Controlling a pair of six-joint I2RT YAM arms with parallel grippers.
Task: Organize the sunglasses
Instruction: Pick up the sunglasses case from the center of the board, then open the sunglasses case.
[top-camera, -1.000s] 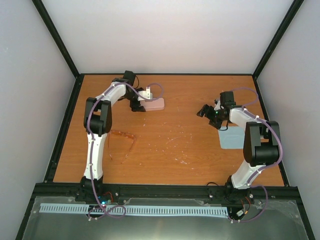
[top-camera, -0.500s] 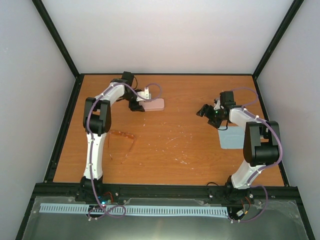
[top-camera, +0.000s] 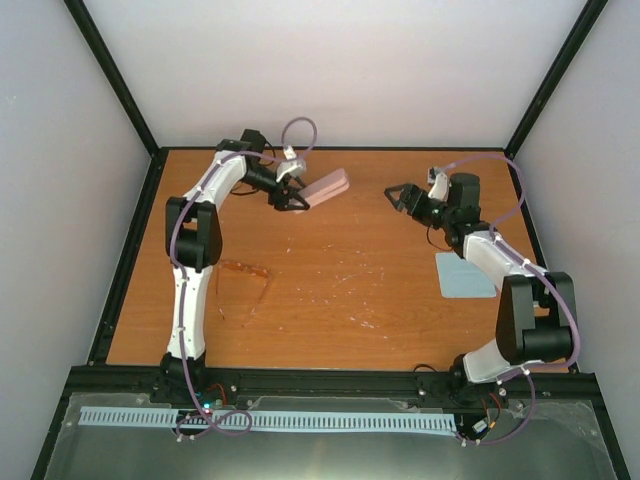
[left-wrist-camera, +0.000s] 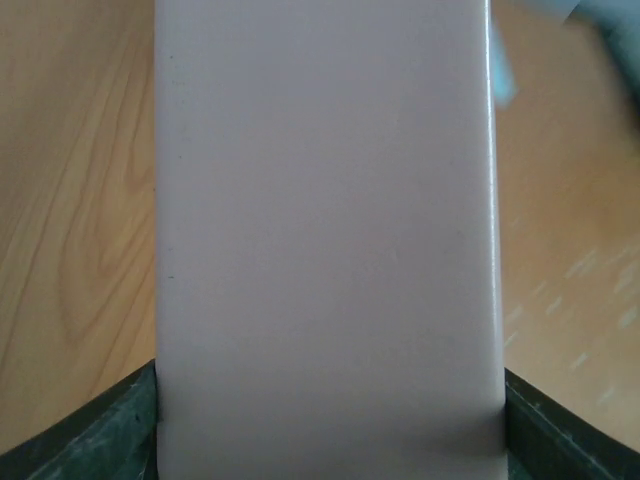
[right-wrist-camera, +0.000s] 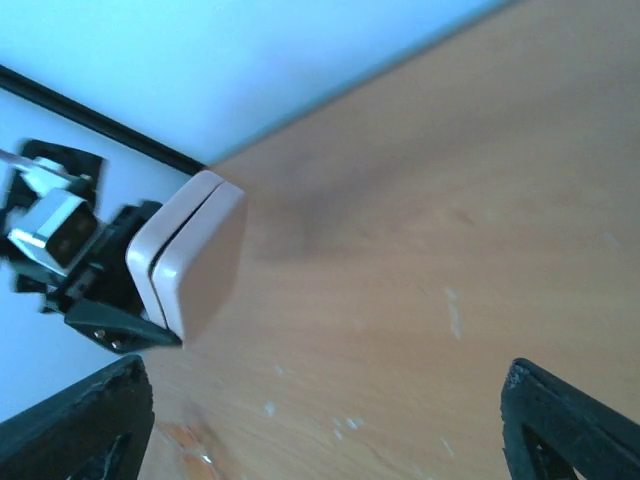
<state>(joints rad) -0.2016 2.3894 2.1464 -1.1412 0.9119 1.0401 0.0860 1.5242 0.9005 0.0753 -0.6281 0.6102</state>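
Observation:
The sunglasses (top-camera: 245, 272), thin and amber-brown, lie open on the table left of centre, beside the left arm. My left gripper (top-camera: 298, 196) is shut on the pale pink case (top-camera: 326, 186) and holds it tilted above the back of the table. The closed case fills the left wrist view (left-wrist-camera: 325, 230) and shows in the right wrist view (right-wrist-camera: 190, 255). My right gripper (top-camera: 398, 196) is open and empty, raised at the back right, facing the case. A corner of the sunglasses shows blurred in the right wrist view (right-wrist-camera: 185, 445).
A flat light blue cloth (top-camera: 465, 274) lies on the table at the right, under the right arm. A black frame and pale walls bound the table (top-camera: 350, 290).
My left gripper has lifted the pink case off the table and tilted it toward the right. My right arm has risen and stretched toward the back, off the cloth.

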